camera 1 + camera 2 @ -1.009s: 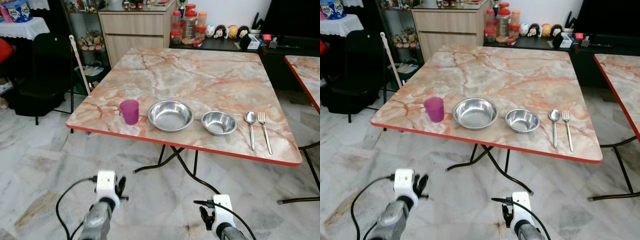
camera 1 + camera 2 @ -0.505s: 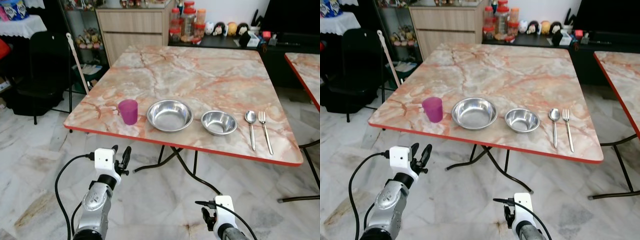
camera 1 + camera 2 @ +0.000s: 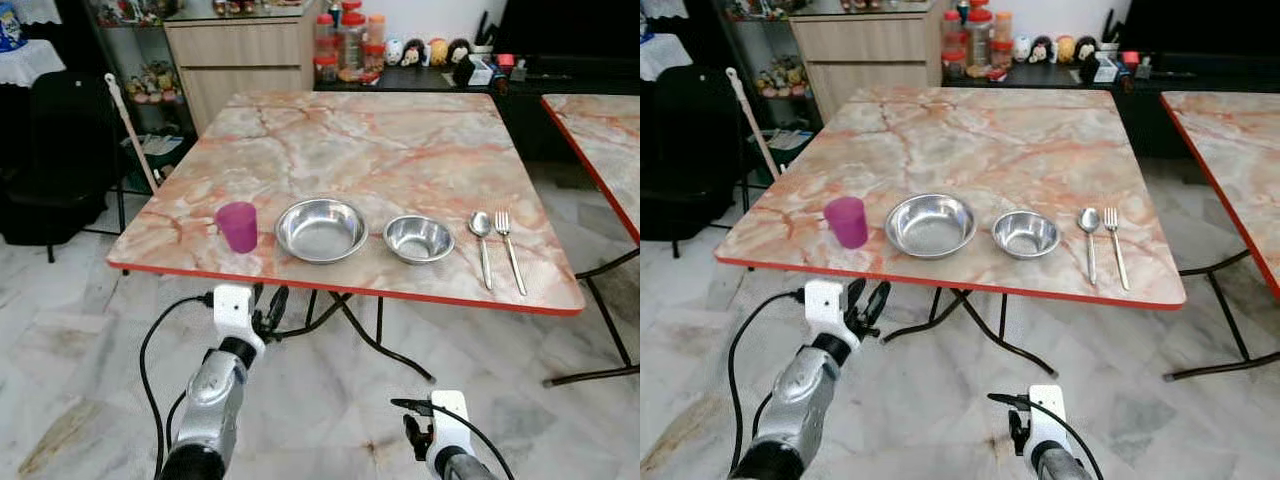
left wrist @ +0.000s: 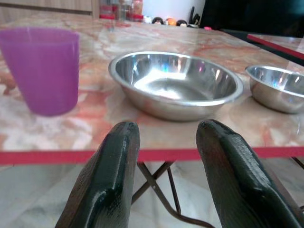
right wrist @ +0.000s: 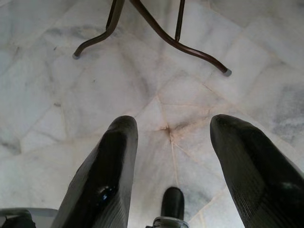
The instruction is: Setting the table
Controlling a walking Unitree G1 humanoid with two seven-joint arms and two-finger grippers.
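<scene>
I have the table (image 3: 400, 150) filling the middle of the head view, its red front edge running across just below centre. Along that edge, left to right, sit a purple cup (image 3: 238, 226), a large steel bowl (image 3: 321, 229), a smaller bowl (image 3: 419, 238), then a spoon (image 3: 482, 245) and a fork (image 3: 509, 248) lying side by side, handles toward me. Each piece stands apart from the next; spoon and fork are close, but I cannot tell whether they touch.

At lower left my left gripper (image 3: 268, 310) is raised just under the table edge, below the cup and the large bowl. From its wrist camera I see the two fingers (image 4: 107, 180) spread with a clear gap and nothing between them (the cup is cut off at that picture's upper left, and the small bowl is clipped at its right edge). The table's folding legs are mostly visible below the top.

At the bottom, right of centre, my right gripper (image 3: 1017, 432) hangs low over the marble floor (image 3: 60, 330), its arm cut off by the frame. Its wrist camera shows the fingers (image 5: 102, 175) parted, holding nothing.

A second table (image 3: 600, 130) is cropped at the right edge. The shelf clutter along the top is too small to make out.
</scene>
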